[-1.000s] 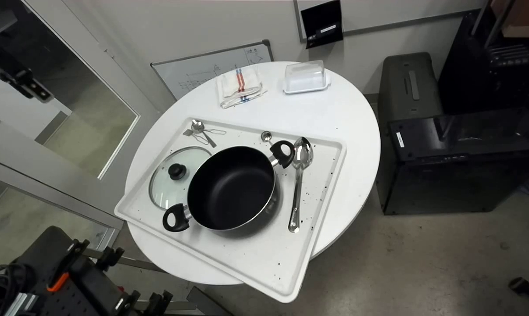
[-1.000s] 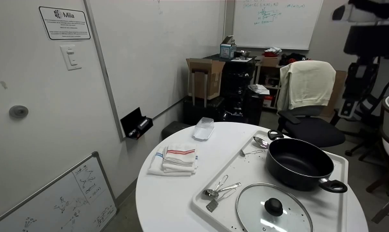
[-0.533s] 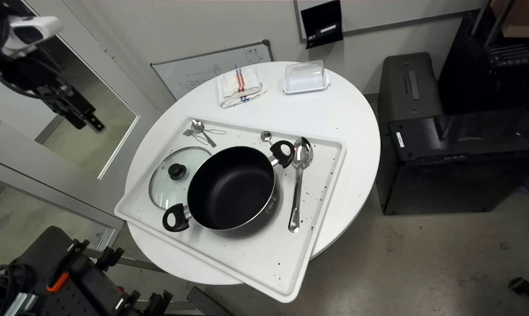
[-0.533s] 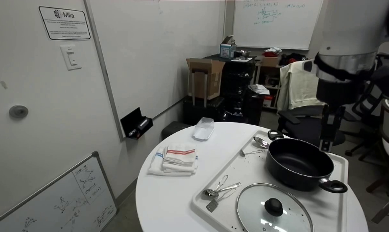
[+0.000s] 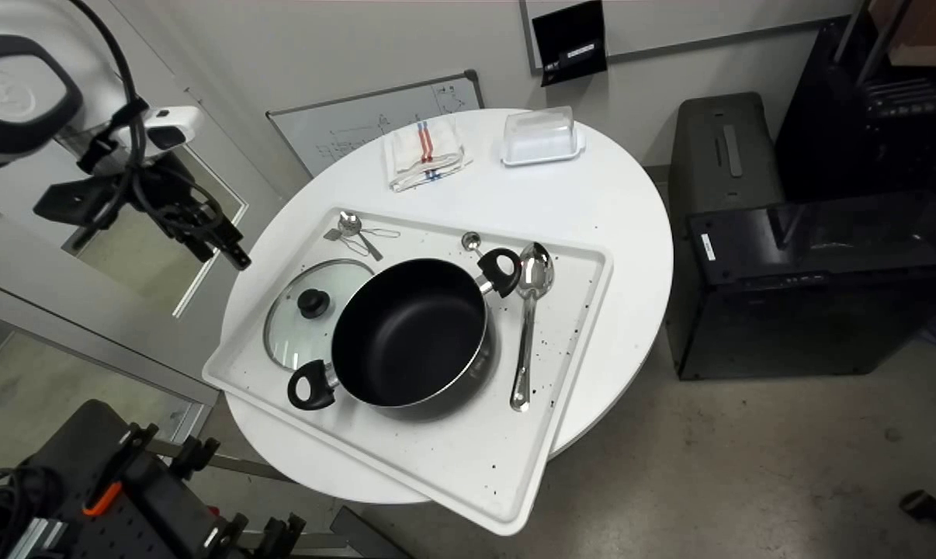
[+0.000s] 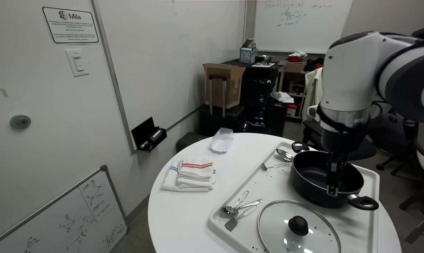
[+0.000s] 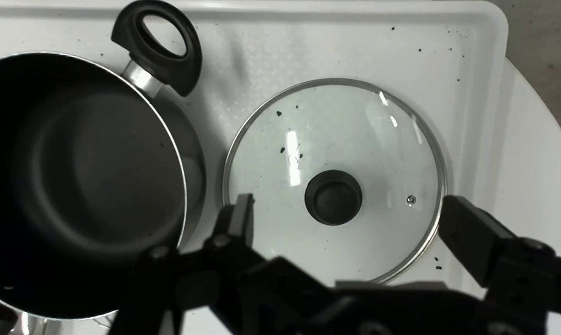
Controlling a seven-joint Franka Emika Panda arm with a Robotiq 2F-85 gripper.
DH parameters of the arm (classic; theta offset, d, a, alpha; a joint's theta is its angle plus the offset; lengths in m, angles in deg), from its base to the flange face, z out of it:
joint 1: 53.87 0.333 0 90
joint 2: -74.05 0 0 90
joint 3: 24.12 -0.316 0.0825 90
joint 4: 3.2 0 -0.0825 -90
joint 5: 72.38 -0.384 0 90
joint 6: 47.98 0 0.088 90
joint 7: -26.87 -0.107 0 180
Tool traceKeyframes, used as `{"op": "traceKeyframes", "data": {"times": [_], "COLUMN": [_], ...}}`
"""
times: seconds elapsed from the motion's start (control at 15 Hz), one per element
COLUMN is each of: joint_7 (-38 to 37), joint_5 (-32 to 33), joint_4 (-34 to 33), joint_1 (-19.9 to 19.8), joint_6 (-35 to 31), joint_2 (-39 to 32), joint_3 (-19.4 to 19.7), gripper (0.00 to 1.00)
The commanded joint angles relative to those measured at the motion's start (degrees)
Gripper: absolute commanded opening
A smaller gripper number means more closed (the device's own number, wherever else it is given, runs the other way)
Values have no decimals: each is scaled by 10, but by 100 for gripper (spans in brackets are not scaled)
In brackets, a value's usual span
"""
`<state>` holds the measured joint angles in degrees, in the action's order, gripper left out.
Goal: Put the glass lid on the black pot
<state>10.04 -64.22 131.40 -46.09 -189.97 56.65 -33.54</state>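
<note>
The glass lid [image 5: 293, 334] lies flat on the tray beside the black pot, its dark knob up, in both exterior views [image 6: 275, 225] and in the wrist view [image 7: 336, 144]. The black pot [image 5: 410, 334] stands upright and uncovered, its dark interior showing; it also shows in an exterior view [image 6: 308, 184] and at the left of the wrist view [image 7: 99, 177]. My gripper [image 7: 345, 200] is open and empty above the lid, with the knob between the spread fingers in the picture but apart from them. In both exterior views the gripper [image 5: 231, 256] [image 6: 332, 191] hangs above the tray's level.
The white tray [image 5: 445, 466] sits on a round white table [image 5: 623, 233]. A large metal spoon [image 5: 526, 334] lies beyond the pot. Small utensils [image 5: 351, 225] lie near the lid. Folded towels [image 5: 425, 151] and a clear-covered dish [image 5: 542, 138] stand at the back.
The arm has come further into both exterior views, and my gripper has moved down and closer to the lid. The lid, pot and utensils have not moved.
</note>
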Motion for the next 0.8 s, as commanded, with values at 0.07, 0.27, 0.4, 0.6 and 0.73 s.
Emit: {"op": "traceKeyframes", "data": {"times": [0.07,0.27,0.4,0.6,0.73], "joint_7": [13,12,13,8,7], "joint_5": [1,-2,-6,-4,-4], "joint_4": [-59,-94,-119,-151,-165], "joint_1": [30,45,51,64,71], "joint_6": [-30,-32,-27,-25,-26], "joint_2": [-91,-138,-165,-202,-222], "joint_3": [27,38,43,53,58], "gripper": [100,100,100,100,100]}}
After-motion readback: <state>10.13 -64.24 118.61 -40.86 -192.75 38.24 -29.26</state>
